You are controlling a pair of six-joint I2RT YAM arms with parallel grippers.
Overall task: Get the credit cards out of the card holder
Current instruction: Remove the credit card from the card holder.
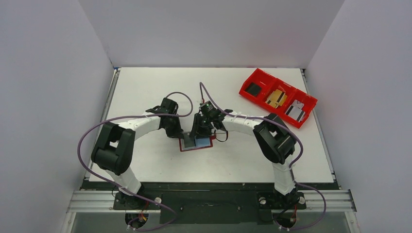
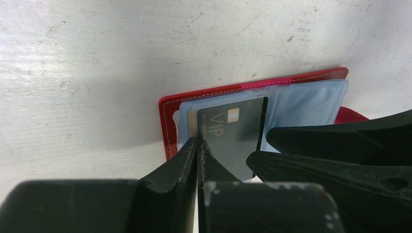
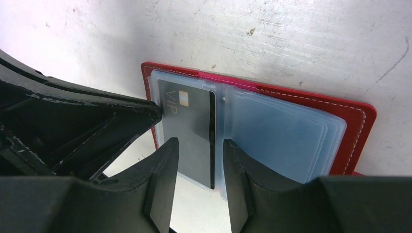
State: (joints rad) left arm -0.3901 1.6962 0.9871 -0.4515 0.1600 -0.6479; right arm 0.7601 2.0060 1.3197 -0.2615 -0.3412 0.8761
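The card holder (image 1: 183,147) lies open on the table, dark red cover (image 2: 167,126) (image 3: 359,126) down, with clear blue-grey sleeves fanned on top. A dark credit card (image 2: 238,131) (image 3: 192,121) marked VIP sits in a raised sleeve on the left half. My left gripper (image 2: 199,143) (image 1: 180,135) is shut, its tips pinched on that sleeve's outer left edge. My right gripper (image 3: 200,145) (image 1: 201,132) is open, its fingers straddling the card's right edge near the spine without touching it. Other cards are hidden in the sleeves.
A bright red three-compartment bin (image 1: 245,88) stands at the back right, holding dark, gold and grey flat items. Both arms meet over the card holder at the table's middle. The right gripper's fingers (image 2: 340,141) crowd the left wrist view.
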